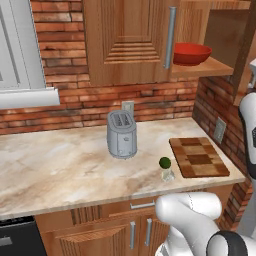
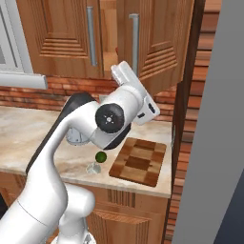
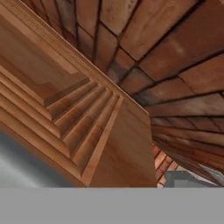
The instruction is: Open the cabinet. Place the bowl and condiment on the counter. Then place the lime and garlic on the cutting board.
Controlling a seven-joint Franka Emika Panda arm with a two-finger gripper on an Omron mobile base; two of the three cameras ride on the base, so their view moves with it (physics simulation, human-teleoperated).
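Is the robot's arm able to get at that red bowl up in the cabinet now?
Probably yes. The cabinet's right door stands swung open, so the bowl sits exposed on its shelf with nothing in front of it. The arm is already raised near that door, though it would need to come around its edge.

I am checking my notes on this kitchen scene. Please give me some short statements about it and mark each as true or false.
1. The red bowl sits on the shelf inside the cabinet. True.
2. The lime lies on the cutting board. False: it is on the counter, left of the board.
3. The right cabinet door stands open. True.
4. The toaster lies on its side. False: it stands upright.
5. The cutting board carries the garlic. False: its top is bare.
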